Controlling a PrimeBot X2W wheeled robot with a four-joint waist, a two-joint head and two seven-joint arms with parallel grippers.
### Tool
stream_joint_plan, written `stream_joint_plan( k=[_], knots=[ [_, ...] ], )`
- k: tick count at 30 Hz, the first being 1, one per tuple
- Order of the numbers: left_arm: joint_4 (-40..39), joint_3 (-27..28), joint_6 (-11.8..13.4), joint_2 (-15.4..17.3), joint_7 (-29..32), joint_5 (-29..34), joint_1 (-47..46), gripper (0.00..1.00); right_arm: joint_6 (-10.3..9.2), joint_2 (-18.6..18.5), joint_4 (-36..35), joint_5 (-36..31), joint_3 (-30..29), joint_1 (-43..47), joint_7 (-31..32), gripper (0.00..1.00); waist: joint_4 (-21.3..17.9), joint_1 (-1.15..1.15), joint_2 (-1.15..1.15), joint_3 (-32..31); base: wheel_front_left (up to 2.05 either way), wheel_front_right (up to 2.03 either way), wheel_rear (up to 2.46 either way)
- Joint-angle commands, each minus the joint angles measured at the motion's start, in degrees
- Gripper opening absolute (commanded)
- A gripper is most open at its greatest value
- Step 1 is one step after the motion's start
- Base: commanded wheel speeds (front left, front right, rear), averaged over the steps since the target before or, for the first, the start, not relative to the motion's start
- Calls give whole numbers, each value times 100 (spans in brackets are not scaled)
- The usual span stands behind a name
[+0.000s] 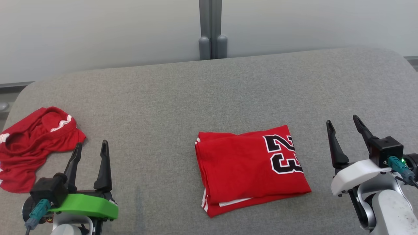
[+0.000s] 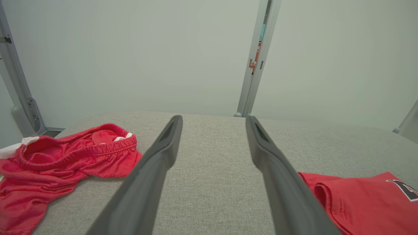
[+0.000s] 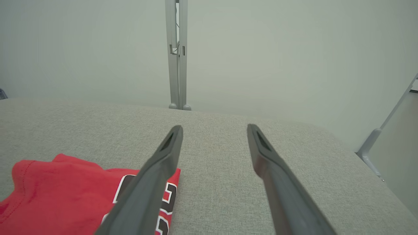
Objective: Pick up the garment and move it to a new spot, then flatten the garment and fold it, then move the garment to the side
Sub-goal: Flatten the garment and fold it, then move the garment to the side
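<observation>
A red garment (image 1: 251, 168) with a black and white "23" lies folded in a neat rectangle on the grey table (image 1: 202, 98), centre right. It also lies at the lower right of the left wrist view (image 2: 359, 199) and lower left of the right wrist view (image 3: 62, 195). My left gripper (image 1: 91, 147) (image 2: 214, 119) stands open at the lower left, well left of it, holding nothing. My right gripper (image 1: 343, 120) (image 3: 214, 129) stands open at the lower right, just right of the garment, holding nothing.
Crumpled red shorts (image 1: 32, 143) (image 2: 62, 160) with an elastic waistband lie at the table's left edge, beside my left gripper. A grey post (image 1: 210, 29) stands behind the table against a pale wall. Bare grey cloth stretches across the back half.
</observation>
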Motion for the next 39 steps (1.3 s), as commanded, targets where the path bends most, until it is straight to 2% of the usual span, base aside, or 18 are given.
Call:
stream_joint_plan(
  k=[1, 16, 21, 25, 27, 34, 39],
  knots=[
    [31, 6, -25, -11, -27, 58, 98, 100, -1, -32, 36, 74, 51, 69, 21, 100, -40, 0, 0, -50, 0, 0, 0],
    [239, 44, -78, -19, -23, 99, 70, 100, -1, -84, 224, 261, 249, 21, 136, 100, -91, 0, 0, -161, 0, 0, 0],
    [257, 29, -75, -52, -23, 76, 72, 100, -1, -38, 269, 390, 263, -4, 358, 100, -47, 0, 0, -131, 0, 0, 0],
    [229, 11, -81, -108, -23, 50, 42, 100, -1, 16, 351, 635, 253, -224, 983, 100, 19, 0, 0, 31, 0, 0, 0],
    [176, -6, -99, -125, -23, 66, -40, 100, -1, 12, 452, 773, 296, -375, 1552, 100, 88, 0, 0, 172, 0, 0, 0],
    [3, 112, -140, -222, -23, 102, -316, 100, -2, -259, 829, 1045, 475, -883, 2977, 100, 440, 0, 0, 673, 0, 0, 0],
    [-22, 150, -176, -256, -22, 141, -442, 100, -1, -268, 999, 1271, 488, -1020, 3548, 100, 659, 0, 0, 915, 0, 0, 0]
  ],
)
